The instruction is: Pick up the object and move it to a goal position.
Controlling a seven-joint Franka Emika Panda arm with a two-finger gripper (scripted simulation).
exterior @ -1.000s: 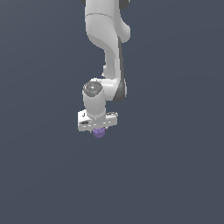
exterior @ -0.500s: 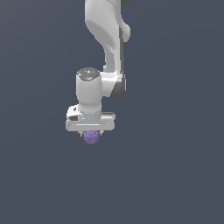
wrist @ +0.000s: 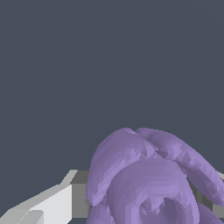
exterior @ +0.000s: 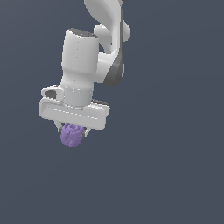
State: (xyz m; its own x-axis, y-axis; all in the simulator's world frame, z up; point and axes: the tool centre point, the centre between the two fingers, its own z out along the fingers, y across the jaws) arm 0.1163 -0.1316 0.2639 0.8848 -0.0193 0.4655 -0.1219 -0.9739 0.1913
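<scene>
The object, a small purple knobbly ridged lump (exterior: 71, 135), hangs between the fingers of my white gripper (exterior: 72, 130). The gripper is shut on it and points downward under the white arm. Only the short fingertips (exterior: 86, 130) show beside the lump. In the wrist view the purple lump (wrist: 148, 175) fills the near part of the picture, with one white and grey finger (wrist: 65, 197) pressed against its side. No goal marker shows in either view.
A uniform dark grey-blue background lies all around the arm in both views. No other objects, edges or surfaces are visible.
The arm with the purple lump has moved toward the exterior view's left and looks larger in the picture. The wrist has turned. The grip on the lump has held.
</scene>
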